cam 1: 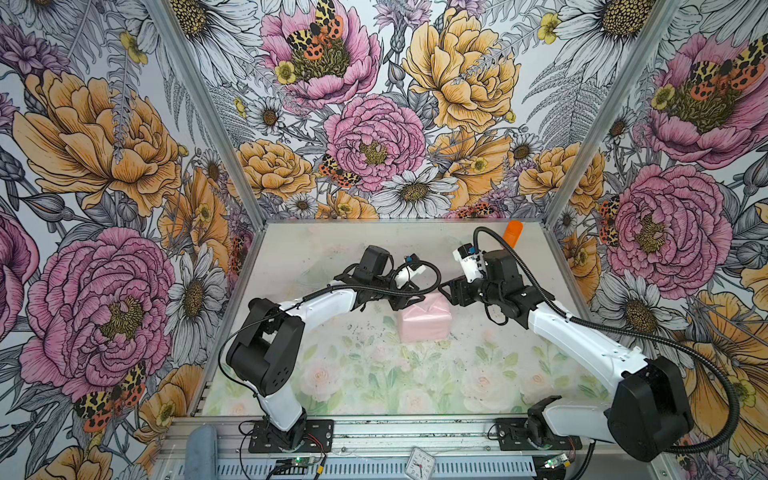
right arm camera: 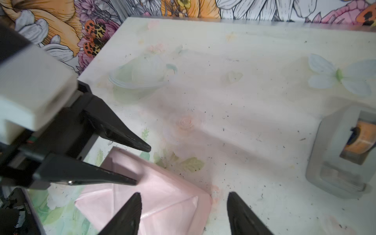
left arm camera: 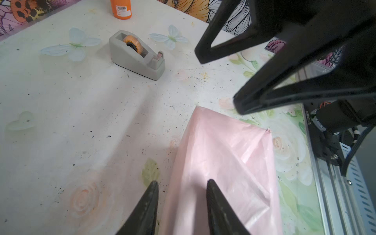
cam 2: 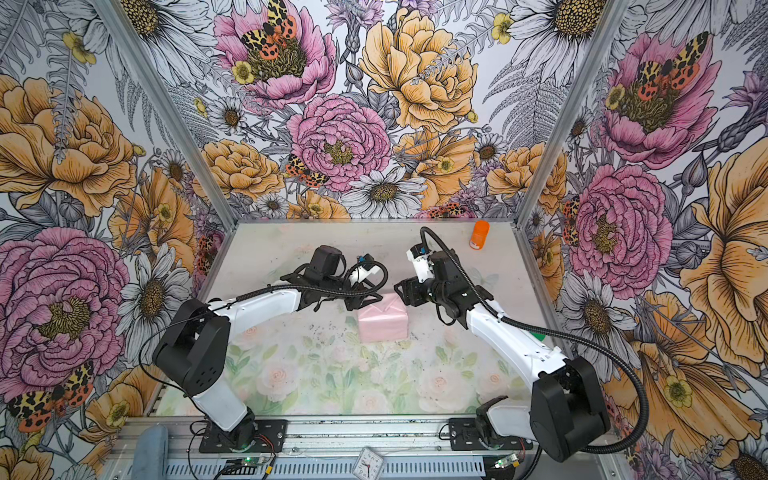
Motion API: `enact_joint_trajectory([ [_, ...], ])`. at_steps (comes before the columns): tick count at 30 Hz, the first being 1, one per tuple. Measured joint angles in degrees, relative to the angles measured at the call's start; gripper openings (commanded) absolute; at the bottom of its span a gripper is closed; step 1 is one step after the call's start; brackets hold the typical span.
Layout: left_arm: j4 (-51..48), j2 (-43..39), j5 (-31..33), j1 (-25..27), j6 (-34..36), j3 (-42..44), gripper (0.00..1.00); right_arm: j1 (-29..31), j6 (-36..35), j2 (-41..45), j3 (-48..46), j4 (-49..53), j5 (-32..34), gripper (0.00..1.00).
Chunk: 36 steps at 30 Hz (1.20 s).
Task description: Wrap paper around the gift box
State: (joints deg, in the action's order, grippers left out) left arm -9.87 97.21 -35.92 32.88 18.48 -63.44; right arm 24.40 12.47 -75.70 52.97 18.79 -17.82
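One boxy parcel of creased pink paper (cam 1: 424, 322)

- Orange bottle (left arm camera: 120, 9): white label with a barcode; the digits under it are too small to read.
- Clock (cam 1: 419, 464): black hour numerals around a white dial, only partly legible.
- Motor housing (left arm camera: 307, 120) on the right arm: one sideways line of small white characters, illegible.

Bright, even light; wrist views seem slightly blurred.
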Motion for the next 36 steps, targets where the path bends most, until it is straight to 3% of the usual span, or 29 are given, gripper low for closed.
enact_joint_trajectory([
  [13, 0.2, -3.1, 8.3, 1.9, -0.5, 2.7, 0.41, 3.4, 0.3, -4.6, 1.1, 4.8, 2.0, 0.63],
  [26, -4.0, -11.0, 19.3, 1.7, -6.2, 7.3, 0.46, 3.5, 0.3, -4.7, 1.1, 5.2, 1.6, 0.6],
  [30, -7.4, -11.4, 19.4, 1.4, -9.4, 5.2, 0.47, 3.5, 0.2, -4.7, 1.1, 5.2, 1.5, 0.6],
  [36, -10.7, -7.8, 14.2, 1.4, -12.4, -4.9, 0.51, 3.5, -0.1, -4.7, 1.1, 5.0, 0.7, 0.59],
])
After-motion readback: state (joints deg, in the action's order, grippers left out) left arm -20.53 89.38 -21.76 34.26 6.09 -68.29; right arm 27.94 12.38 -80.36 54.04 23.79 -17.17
